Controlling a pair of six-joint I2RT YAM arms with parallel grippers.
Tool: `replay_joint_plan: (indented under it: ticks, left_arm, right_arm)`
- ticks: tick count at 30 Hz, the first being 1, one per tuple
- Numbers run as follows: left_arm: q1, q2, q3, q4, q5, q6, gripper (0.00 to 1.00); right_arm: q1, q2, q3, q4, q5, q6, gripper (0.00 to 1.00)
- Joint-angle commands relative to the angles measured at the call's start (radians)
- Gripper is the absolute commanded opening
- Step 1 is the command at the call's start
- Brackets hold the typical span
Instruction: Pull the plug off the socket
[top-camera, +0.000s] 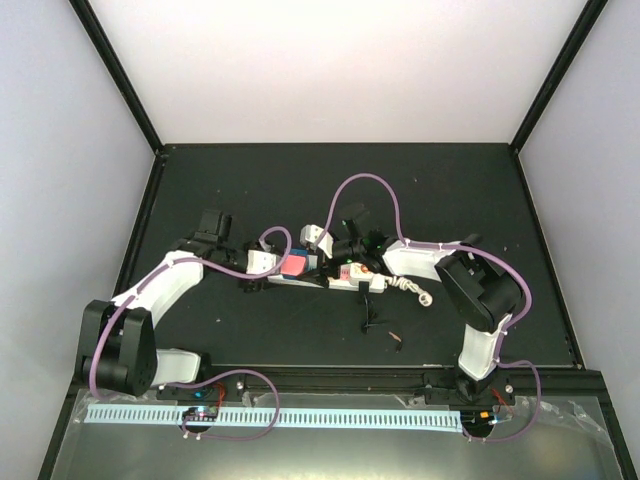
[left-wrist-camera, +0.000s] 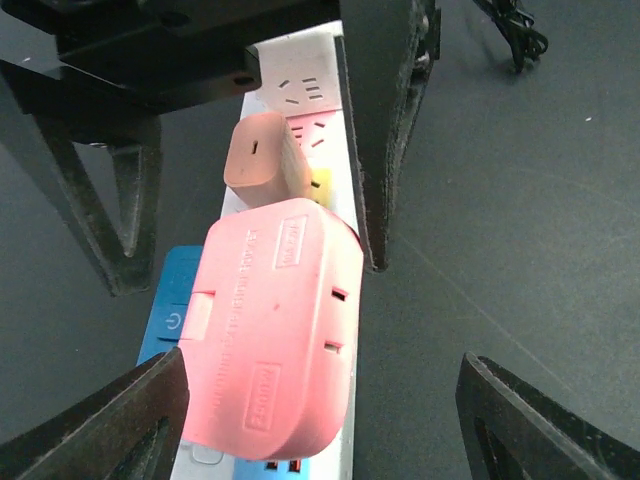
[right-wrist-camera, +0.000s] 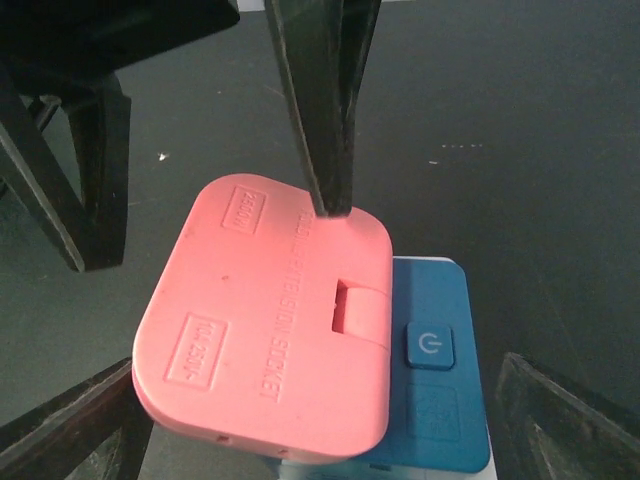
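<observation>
- Partly open left gripper (left-wrist-camera: 322, 365) is straddling the pink plug (left-wrist-camera: 275, 330), gripping nothing.
- Opposite, the right gripper (right-wrist-camera: 318, 365) is spreading wider around it, holding nothing.
- Embossed "EXTENSION SOCKET", the pink plug is sitting at the blue end of the socket strip (right-wrist-camera: 430, 400).

The top camera looks steeply down from high above the near edge, far enough to take in the whole table (top-camera: 300, 190). Each wrist camera hangs close over the socket (left-wrist-camera: 300, 90), looking down past its own fingers (left-wrist-camera: 110, 425), the two facing each other across the pink plug (left-wrist-camera: 275, 330). All three views share that plug and the socket under it
</observation>
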Motion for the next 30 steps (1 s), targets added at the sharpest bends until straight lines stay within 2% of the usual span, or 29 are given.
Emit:
replay_joint_plan:
  ticks: [1,6,11,13,14,15,18,20,26,30]
  left_arm:
    - [-0.026,-0.020,-0.017,0.080,-0.028,0.048,0.74]
    - [-0.053,-0.015,-0.028,0.164,-0.091,0.012,0.63]
    - [-0.054,-0.009,-0.008,0.189,-0.084,-0.041,0.45]
    - [-0.054,-0.007,0.002,0.176,-0.075,-0.040,0.41]
    - [-0.054,-0.009,0.005,0.160,-0.068,-0.025,0.42]
    - [-0.054,-0.011,0.008,0.134,-0.061,-0.001,0.48]
    - [-0.054,-0.019,-0.016,0.131,-0.075,0.047,0.81]
    - [-0.055,-0.020,-0.058,0.188,-0.099,0.069,0.92]
    - [-0.074,-0.020,-0.176,0.473,-0.183,0.046,0.93]
    - [-0.080,-0.020,-0.215,0.608,-0.210,0.010,0.90]
  right_arm:
    - [0.003,0.005,0.037,0.001,-0.032,0.005,0.94]
    - [0.003,0.004,0.042,-0.010,-0.070,-0.001,0.92]
    - [0.003,0.005,0.040,-0.023,-0.078,-0.019,0.92]
    - [0.002,0.002,0.032,-0.026,-0.079,-0.030,0.92]
    - [0.003,0.000,0.027,-0.026,-0.079,-0.036,0.93]
    - [0.002,0.000,0.024,-0.026,-0.079,-0.035,0.93]
    - [0.000,0.000,0.021,-0.031,-0.083,-0.032,0.93]
    - [-0.003,-0.001,0.016,-0.024,-0.096,-0.036,0.93]
    - [-0.012,0.011,0.022,-0.030,-0.106,-0.038,0.94]
    - [-0.011,0.010,0.024,-0.038,-0.110,-0.044,0.94]
